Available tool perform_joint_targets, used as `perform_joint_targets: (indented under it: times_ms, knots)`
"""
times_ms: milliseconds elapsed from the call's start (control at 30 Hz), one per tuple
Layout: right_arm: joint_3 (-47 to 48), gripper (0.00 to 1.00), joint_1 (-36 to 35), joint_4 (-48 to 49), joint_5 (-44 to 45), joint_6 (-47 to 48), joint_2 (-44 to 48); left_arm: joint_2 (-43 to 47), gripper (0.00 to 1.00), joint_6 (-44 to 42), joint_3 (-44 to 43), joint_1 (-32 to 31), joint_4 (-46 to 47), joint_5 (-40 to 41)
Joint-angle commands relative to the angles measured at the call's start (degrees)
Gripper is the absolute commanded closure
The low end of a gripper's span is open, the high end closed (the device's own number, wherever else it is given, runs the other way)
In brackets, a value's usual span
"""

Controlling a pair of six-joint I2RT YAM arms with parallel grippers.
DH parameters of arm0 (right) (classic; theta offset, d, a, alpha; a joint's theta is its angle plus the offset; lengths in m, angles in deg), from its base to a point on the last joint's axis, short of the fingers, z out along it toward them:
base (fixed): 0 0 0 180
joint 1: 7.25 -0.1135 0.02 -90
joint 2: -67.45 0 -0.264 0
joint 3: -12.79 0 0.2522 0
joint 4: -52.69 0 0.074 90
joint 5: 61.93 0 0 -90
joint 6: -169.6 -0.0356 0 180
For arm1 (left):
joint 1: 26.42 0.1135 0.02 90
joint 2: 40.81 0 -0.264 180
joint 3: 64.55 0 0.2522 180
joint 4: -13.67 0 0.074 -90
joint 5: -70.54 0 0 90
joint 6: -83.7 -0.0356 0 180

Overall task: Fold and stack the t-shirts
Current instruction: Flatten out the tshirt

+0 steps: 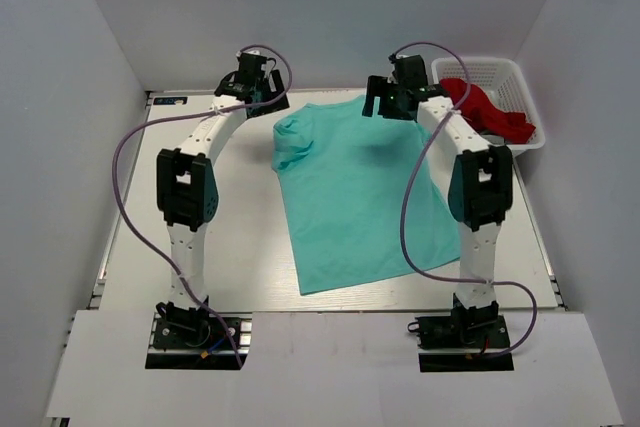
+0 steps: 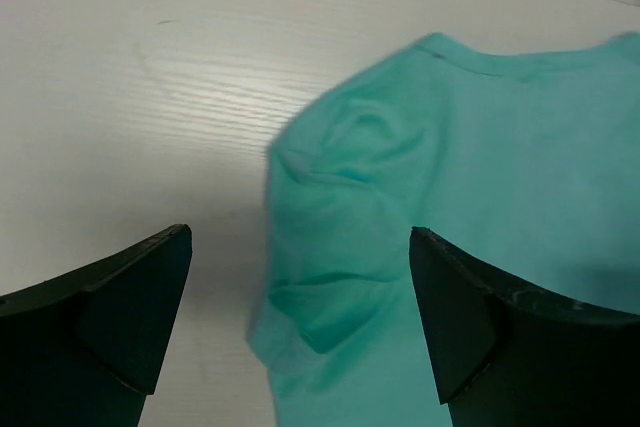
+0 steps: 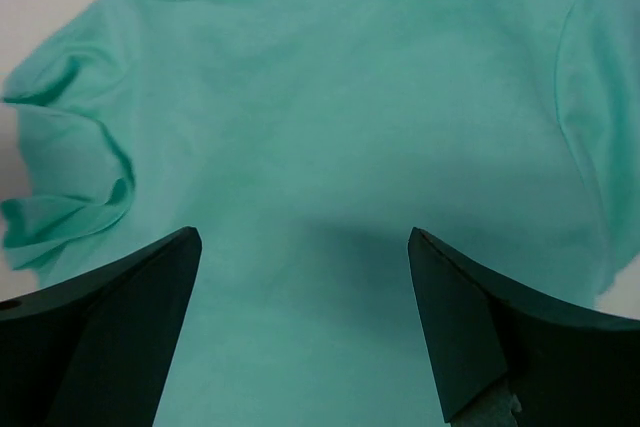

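We see the turquoise shirt (image 1: 355, 197) lying flat, the left gripper (image 2: 300, 235) at its eleven o'clock, the right gripper (image 3: 303, 237) near one o'clock, both spread wide, holding nothing.

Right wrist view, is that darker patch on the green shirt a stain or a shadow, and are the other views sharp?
Right wrist: it is a soft-edged shadow on the t-shirt beneath the right tool, likely not a stain. Left wrist: the table shows blurred grain, and the t-shirt's far edge is slightly soft. Top external: even, diffuse light with no glare.
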Motion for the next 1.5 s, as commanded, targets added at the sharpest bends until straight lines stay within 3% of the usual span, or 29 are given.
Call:
perform_joint_targets:
  times_ms: [0,67,100,133,300,400,500,600,700,833,1000,1033,1133,1167,1200,1267,1367,1467]
  knots:
    - [-3.9,0.10,-0.5,2.9,-2.0,1.4,9.6,6.5,0.00,-4.1,2.7,-1.9,6.2,-10.2]
    - [-11.5,0.10,-0.6,3.4,-2.2,-0.1,13.9,5.6,0.00,-5.5,2.7,-2.5,7.8,-14.2]
    - [-14.1,0.10,-0.7,3.7,-2.7,-0.6,16.7,4.8,0.00,-6.0,1.8,-3.0,8.3,-19.9]
    - [-21.3,0.10,-0.6,4.0,-2.9,-1.9,18.1,3.7,0.00,-6.9,1.2,-3.0,8.9,-22.2]
    - [-40.6,0.10,-0.8,8.0,-3.2,-9.1,31.8,-7.1,0.00,-9.0,-11.5,-5.8,6.6,-26.9]
    - [-51.8,0.10,-0.8,9.6,-5.0,-12.0,37.0,-12.1,0.00,-9.8,-15.7,-6.5,6.6,-20.6]
    - [-61.5,0.10,-0.9,11.7,-6.7,-13.5,39.8,-12.1,0.00,-9.8,-12.6,-6.5,8.6,-20.5]
    - [-64.9,0.10,-0.8,11.9,-6.1,-13.8,41.2,-10.7,0.00,-9.1,-6.7,-6.5,9.2,-17.8]
    - [-64.8,0.10,-1.0,11.8,-6.8,-13.2,39.9,-8.0,0.00,-6.9,1.5,-5.1,7.6,-15.3]
    - [-62.8,0.10,-1.4,13.2,-3.7,-13.3,34.3,0.3,0.00,1.1,20.3,-3.2,1.2,-6.7]
    - [-54.6,0.10,-2.7,15.3,-6.1,-11.2,26.0,25.7,0.00,13.4,54.2,-3.2,4.6,-2.5]
    - [-52.5,0.10,-3.1,16.3,-6.1,-11.1,23.1,28.6,0.00,17.5,59.1,-3.2,1.0,-1.9]
    - [-47.7,0.10,-4.1,18.0,-7.4,-11.4,20.4,39.6,0.00,20.7,64.7,-5.1,-3.1,-2.8]
    - [-44.9,0.10,-4.9,18.5,-9.6,-9.7,18.2,45.7,0.00,18.7,70.2,-5.7,0.1,-13.6]
    - [-43.9,0.10,-4.9,18.6,-10.3,-9.7,18.2,48.8,0.00,18.6,70.3,-5.7,0.1,-13.7]
    - [-41.5,0.10,-5.9,18.2,-11.0,-6.6,18.5,54.9,0.00,15.0,73.5,-6.2,6.0,-22.7]
    - [-43.3,0.10,-6.5,17.7,-9.1,-4.7,23.3,62.6,0.00,13.5,71.9,-6.9,9.4,-21.4]
    - [-45.0,0.10,-6.4,18.9,-7.7,-4.2,30.0,61.7,0.00,11.2,66.6,-6.9,12.0,-17.7]
